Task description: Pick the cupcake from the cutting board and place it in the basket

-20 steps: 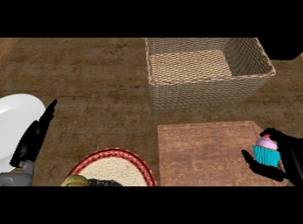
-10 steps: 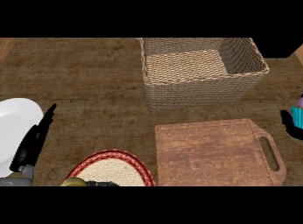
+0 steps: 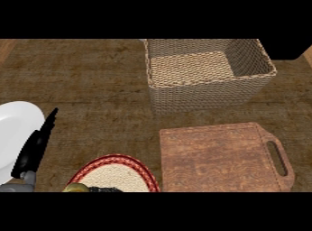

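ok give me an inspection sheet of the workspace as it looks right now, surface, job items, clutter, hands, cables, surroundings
Surface: brown woven-look counter top.
Job's things: wicker basket at the back, nothing in it; wooden cutting board bare; cupcake not in view.
Clutter: white plate at left; red-rimmed woven mat at the lower edge, with a dark item partly showing on it.
Hands: left hand beside the plate, fingers straight; right hand not in view.
Cables: nothing seen.
Surroundings: wooden strips at the left and right edges.

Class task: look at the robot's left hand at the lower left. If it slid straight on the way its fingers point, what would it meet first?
The left hand points up and slightly right beside the white plate. That line looks free across the counter; the basket sits well to the right.
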